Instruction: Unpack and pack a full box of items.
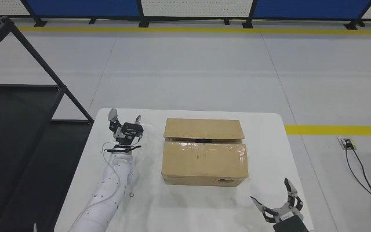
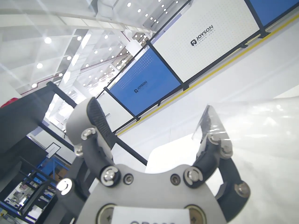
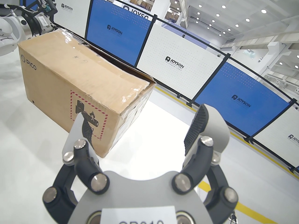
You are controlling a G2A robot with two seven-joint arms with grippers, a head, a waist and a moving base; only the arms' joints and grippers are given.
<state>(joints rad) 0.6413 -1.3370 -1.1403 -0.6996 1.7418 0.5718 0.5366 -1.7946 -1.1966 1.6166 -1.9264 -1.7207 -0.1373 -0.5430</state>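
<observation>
1 cardboard box (image 1: 204,156), flaps shut, sits mid-table on the white table (image 1: 145,203). Left gripper (image 1: 126,116): jaws wide, empty, near the box's left side. Right gripper (image 1: 270,191): jaws wide, empty, at the table's near right corner.

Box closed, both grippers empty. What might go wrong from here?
1. The box is not taped shut, and neither the left gripper nor the right gripper holds it; prying a flap may slide it across the table.
2. Clear film seems stuck on one finger of the left gripper, so its grip may slip.
</observation>
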